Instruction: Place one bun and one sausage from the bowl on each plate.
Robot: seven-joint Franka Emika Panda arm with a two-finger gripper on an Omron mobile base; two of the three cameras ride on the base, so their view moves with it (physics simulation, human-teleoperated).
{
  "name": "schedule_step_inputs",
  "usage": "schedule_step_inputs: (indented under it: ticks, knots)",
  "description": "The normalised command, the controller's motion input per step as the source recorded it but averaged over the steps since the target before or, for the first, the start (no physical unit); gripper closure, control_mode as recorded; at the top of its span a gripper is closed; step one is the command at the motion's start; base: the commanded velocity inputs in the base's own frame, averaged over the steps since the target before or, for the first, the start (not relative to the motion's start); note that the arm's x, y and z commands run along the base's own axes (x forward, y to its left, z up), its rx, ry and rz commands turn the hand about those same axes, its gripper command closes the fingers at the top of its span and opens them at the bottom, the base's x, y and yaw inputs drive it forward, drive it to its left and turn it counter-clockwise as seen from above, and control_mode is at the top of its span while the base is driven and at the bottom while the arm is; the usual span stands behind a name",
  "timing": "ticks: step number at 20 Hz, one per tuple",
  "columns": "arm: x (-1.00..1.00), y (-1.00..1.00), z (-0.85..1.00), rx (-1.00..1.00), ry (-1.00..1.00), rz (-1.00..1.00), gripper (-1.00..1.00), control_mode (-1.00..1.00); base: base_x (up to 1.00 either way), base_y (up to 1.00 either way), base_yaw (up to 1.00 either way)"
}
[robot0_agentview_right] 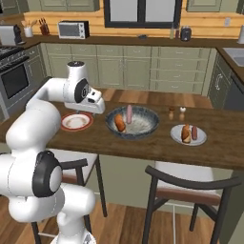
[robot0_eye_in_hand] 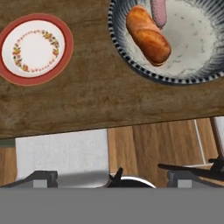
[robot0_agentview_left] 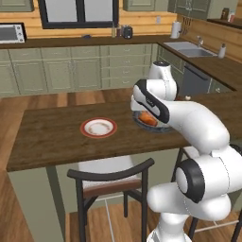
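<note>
The bowl [robot0_agentview_right: 132, 122] is sitting mid-tabletop [robot0_agentview_right: 143, 143], holding an orange-brown bun [robot0_agentview_right: 120, 124] and a pale pink sausage [robot0_agentview_right: 129, 113]. To its right, the white plate [robot0_agentview_right: 188, 135] is carrying a bun and a red-brown sausage side by side. At left, the red-rimmed plate [robot0_agentview_right: 76, 122] is lying bare, the arm's wrist hanging off to its right.

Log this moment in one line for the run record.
fingers: open, holding nothing | bowl: orange-brown bun, pink sausage | white plate: bun and sausage | red-rimmed plate: bare

Matt wood-grain table [robot0_eye_in_hand: 96, 100] — glossy glazed bowl [robot0_eye_in_hand: 114, 39], plate [robot0_eye_in_hand: 65, 43]
</note>
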Motion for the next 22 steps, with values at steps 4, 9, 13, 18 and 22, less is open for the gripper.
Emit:
schedule_step_inputs:
  ticks: [4, 9, 13, 18, 22]
  knots:
    - [0.0, 0.0, 0.0, 0.0, 0.0, 0.0, -1.0, 1.0, 0.38, 0.41, -0.02]
    - [0.16, 0.0, 0.0, 0.0, 0.0, 0.0, -1.0, -1.0, 0.47, 0.11, 0.0]
    - [0.98, -0.41, -0.06, 0.06, 0.02, 0.0, -1.0, -1.0, 0.0, 0.0, 0.0]
    - [1.0, -0.68, -0.32, 0.06, 0.12, 0.0, -1.0, -1.0, 0.0, 0.0, 0.0]
    - [0.94, -0.38, -0.34, 0.02, 0.21, 0.01, -1.0, -1.0, 0.0, 0.0, 0.0]
